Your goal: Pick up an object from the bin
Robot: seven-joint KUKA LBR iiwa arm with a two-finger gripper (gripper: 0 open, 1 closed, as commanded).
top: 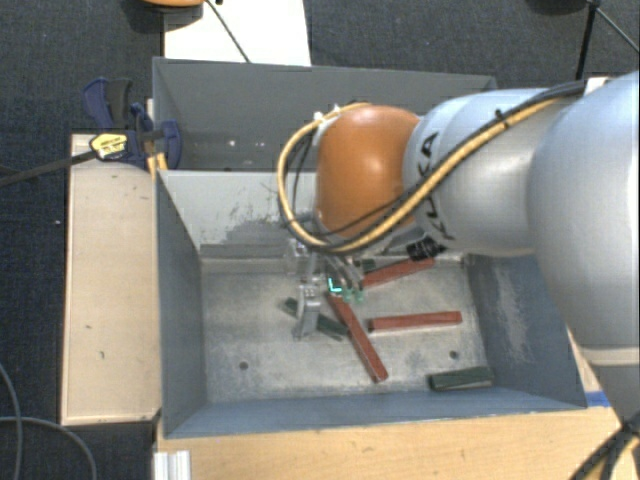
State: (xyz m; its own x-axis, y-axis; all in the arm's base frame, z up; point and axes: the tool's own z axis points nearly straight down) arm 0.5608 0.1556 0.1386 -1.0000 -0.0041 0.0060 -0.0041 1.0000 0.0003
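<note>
1. Reddish-brown stick (360, 346) lies slanted on the floor of the bin (180, 298), its upper end at the tool (314, 313). A dark green piece (297, 308) sits just beside the tool on its other side.
2. Nothing looks lifted, so the pick seems not yet done.
3. The arm (500, 178) bends down under its orange cover (360, 168), tool low near the floor. Whether it is spread or pressed together, I cannot tell.

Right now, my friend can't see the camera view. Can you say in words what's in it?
A big silver robot arm with an orange cover reaches from the right into a grey metal bin, its end effector low beside a slanted reddish-brown stick. Two more such sticks lie nearby, and a small dark block sits near the lower right corner.
</note>
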